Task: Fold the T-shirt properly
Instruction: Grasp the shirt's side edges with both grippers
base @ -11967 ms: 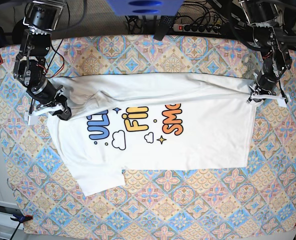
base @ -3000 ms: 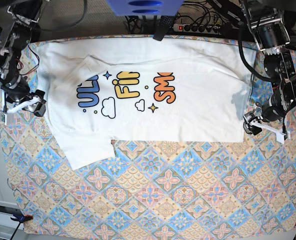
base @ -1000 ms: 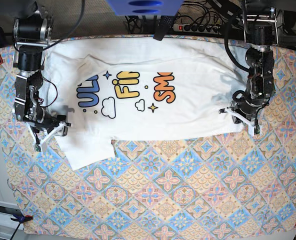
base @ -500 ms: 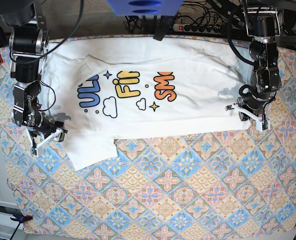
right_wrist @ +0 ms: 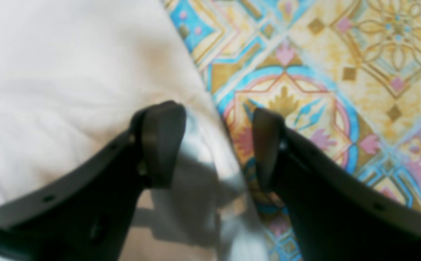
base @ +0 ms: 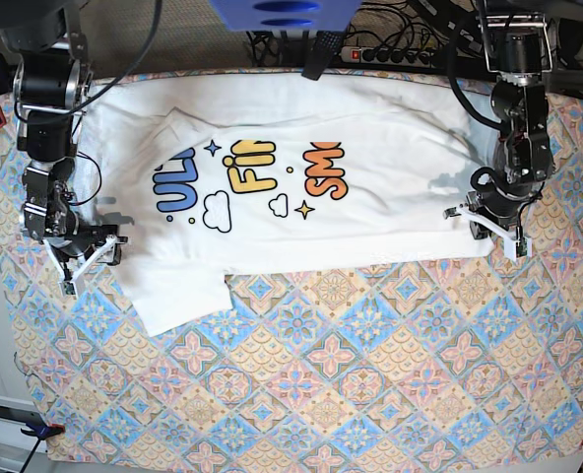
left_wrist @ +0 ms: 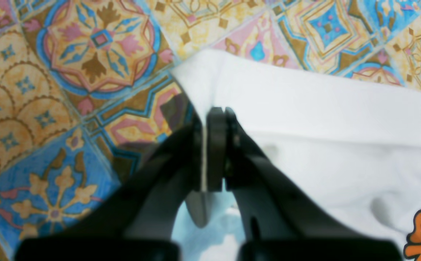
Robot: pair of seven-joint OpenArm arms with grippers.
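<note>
The white T-shirt (base: 370,227) lies spread across the far half of the table, print up, with one short sleeve (base: 178,296) pointing toward the front. At the shirt's right hem corner my left gripper (base: 485,229) is raised a little above the table. In the left wrist view it (left_wrist: 212,110) is shut, pinching the edge of the T-shirt (left_wrist: 323,119). My right gripper (base: 90,258) stands open at the shirt's left edge. In the right wrist view it (right_wrist: 219,123) straddles the edge of the T-shirt (right_wrist: 69,72), with one finger over cloth and the other over the tablecloth.
A patterned tablecloth (base: 370,394) covers the table; its front half carries nothing but the sleeve. A power strip (base: 390,54) and cables lie behind the far edge, beside a blue object (base: 282,12). A clamp (base: 40,429) grips the front left corner.
My left gripper slid slightly right, taking the shirt's hem corner with it. My right gripper shifted a little left along the shirt's edge and is now open.
</note>
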